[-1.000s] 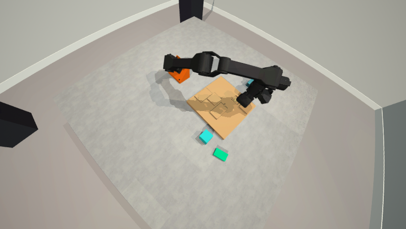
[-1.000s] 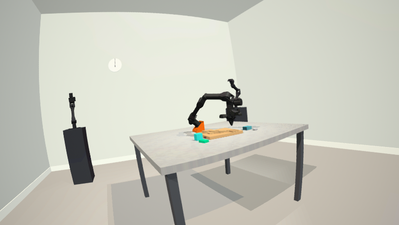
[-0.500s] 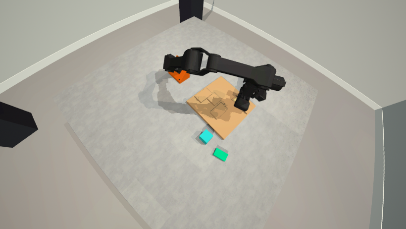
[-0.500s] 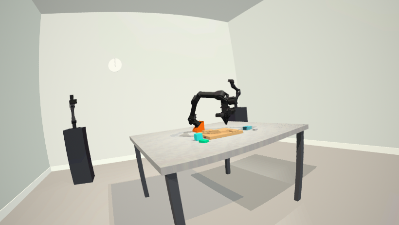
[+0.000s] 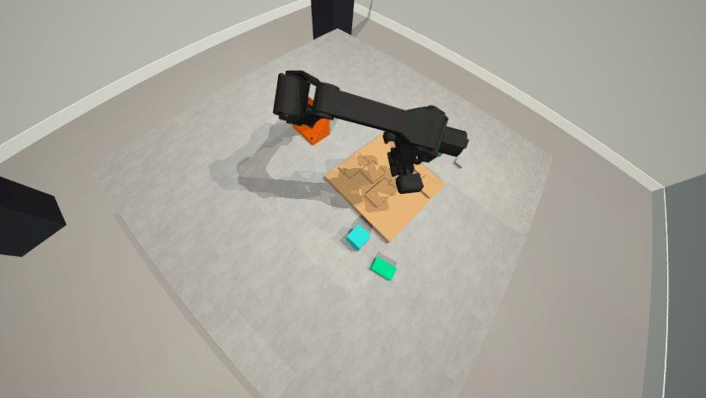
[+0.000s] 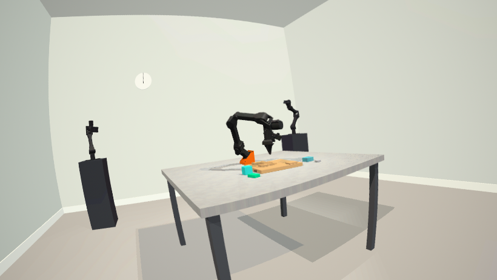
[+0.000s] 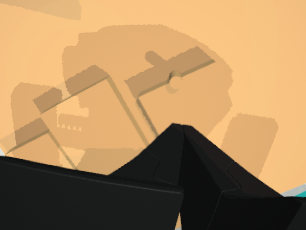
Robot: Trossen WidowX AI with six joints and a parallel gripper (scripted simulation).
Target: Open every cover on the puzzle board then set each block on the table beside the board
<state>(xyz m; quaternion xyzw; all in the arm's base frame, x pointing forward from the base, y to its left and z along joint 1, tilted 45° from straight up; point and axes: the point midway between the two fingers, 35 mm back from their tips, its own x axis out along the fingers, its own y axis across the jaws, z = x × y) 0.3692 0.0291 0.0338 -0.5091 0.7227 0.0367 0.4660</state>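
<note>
Pale tabletop [image 6: 222,187] carries the puzzle board [image 5: 395,217]; two blocks [image 5: 358,237] lie beside its near edge. Above the board the jaws hang clenched, empty. Best lower slowly beside the swivel cover [image 7: 169,71], pushing sideways about its pin.

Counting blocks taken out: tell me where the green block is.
In the top view the green block lies on the table, off the board's near corner, just beyond the cyan block.
</note>
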